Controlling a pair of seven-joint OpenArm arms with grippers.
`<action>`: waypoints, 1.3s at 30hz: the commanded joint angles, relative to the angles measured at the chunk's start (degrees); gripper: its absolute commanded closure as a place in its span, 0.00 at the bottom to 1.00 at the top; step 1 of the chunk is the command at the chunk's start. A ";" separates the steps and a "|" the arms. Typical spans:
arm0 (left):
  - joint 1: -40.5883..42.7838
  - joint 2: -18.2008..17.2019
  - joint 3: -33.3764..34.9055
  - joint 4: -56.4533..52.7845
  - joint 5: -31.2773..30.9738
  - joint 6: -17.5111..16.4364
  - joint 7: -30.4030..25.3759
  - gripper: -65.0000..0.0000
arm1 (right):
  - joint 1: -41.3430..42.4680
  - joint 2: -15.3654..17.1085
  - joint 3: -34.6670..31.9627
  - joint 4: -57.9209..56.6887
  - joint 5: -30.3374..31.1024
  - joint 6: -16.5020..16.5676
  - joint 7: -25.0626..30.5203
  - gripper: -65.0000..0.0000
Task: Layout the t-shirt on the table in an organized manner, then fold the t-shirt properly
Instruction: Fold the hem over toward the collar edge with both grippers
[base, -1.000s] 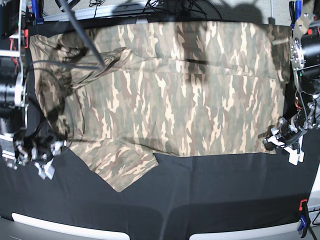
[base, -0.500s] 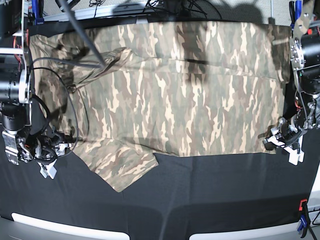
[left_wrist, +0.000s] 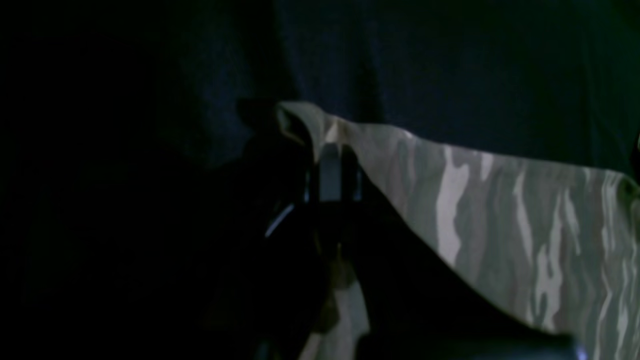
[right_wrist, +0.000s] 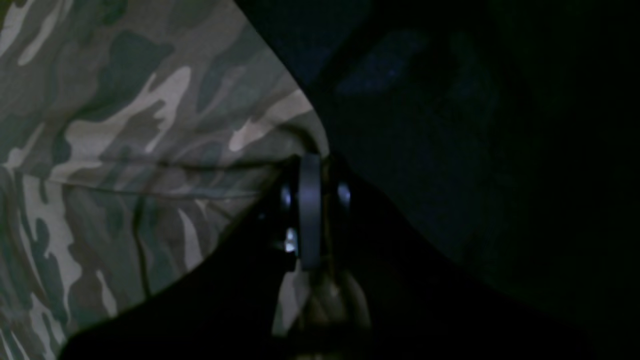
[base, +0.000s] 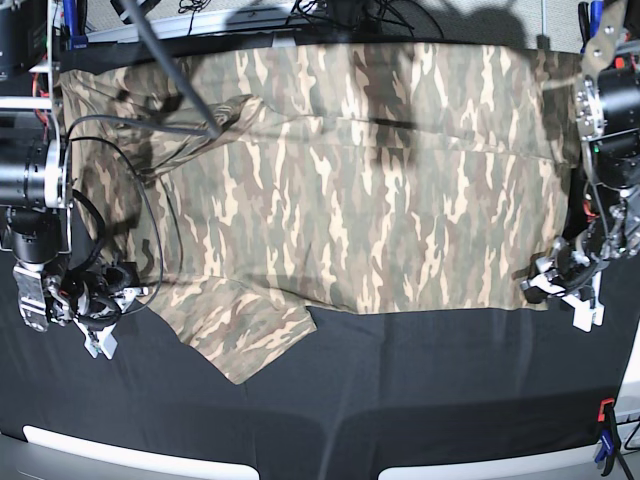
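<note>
The camouflage t-shirt (base: 380, 190) lies spread wide across the black table (base: 420, 390), with one sleeve (base: 240, 335) sticking out toward the front and a folded-over flap near the back left. At the shirt's right front corner my left gripper (base: 542, 285) is shut on the fabric; the left wrist view shows that corner (left_wrist: 500, 210) pinched in the left gripper (left_wrist: 332, 150). On the left, my right gripper (base: 122, 298) is at the shirt's edge by the sleeve. The right wrist view shows the right gripper (right_wrist: 311, 162) shut on the t-shirt's edge (right_wrist: 125, 125).
Black cables (base: 130, 200) from the arm on the view's left drape over the shirt's left part. A dark rod (base: 165, 60) slants over the back left corner. A red-and-blue clamp (base: 604, 435) grips the front right edge, beside white rim strips (base: 120, 450).
My right gripper has moved in to the shirt's left edge by the sleeve and shut on it. The left gripper has kept its hold on the right corner, barely shifting.
</note>
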 joint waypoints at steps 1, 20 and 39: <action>-1.14 0.52 0.02 0.42 0.33 -0.59 1.01 1.00 | 1.99 0.74 0.11 0.74 0.68 0.66 2.12 1.00; 0.92 0.76 -1.90 16.94 -5.95 9.18 3.45 1.00 | -0.39 8.09 0.11 10.38 5.42 2.29 3.58 1.00; 24.79 1.25 -16.44 48.98 -13.62 9.11 6.32 1.00 | -34.95 12.72 21.88 48.37 10.99 0.90 0.85 1.00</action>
